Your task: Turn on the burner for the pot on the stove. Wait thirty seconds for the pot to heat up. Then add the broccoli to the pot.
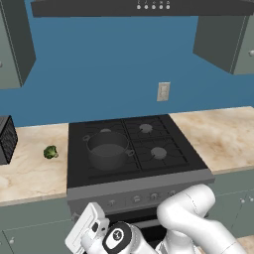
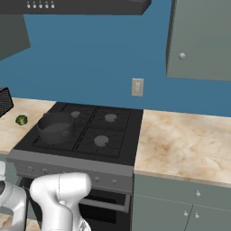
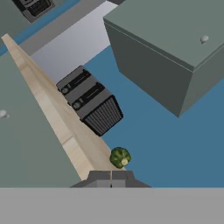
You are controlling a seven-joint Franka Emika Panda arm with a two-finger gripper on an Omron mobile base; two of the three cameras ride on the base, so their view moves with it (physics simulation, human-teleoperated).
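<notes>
You had the round dark grey metal pot (image 1: 107, 149) sitting on the front left burner of the black four-burner gas stove (image 1: 149, 168), its two small loop handles out to the sides. In the right base view the pot (image 2: 56, 127) sat on that same near-left grate, and the stove (image 2: 113, 149) ran up against the beige marbled counter (image 2: 180, 144) on its right. The small bright green bumpy broccoli (image 1: 50, 152) lay on the counter (image 1: 30, 168) left of the stove, apart from the stove's edge and clear of the pot. You could also see the broccoli (image 2: 21, 120) at the far left of the right base view, just beyond the stove's left side.

A black ribbed toaster (image 1: 7, 139) stood at the left edge of the counter, beyond the broccoli. A pale wall outlet (image 1: 163, 91) was set in the blue wall behind the stove, and a dark range hood (image 1: 144, 7) hung above it. Grey-green wall cabinets (image 2: 200, 38) flanked the hood.

Your white arm was folded low in front of the stove's grey knob panel (image 1: 139, 197), with the hand down at the bottom of the left base view. In the hand view the gripper (image 3: 111, 177) showed its two dark fingertips pressed together with nothing between them. That tilted view looked along the counter edge, with the broccoli (image 3: 120, 157) just above the fingertips and the toaster (image 3: 91, 99) farther off.
</notes>
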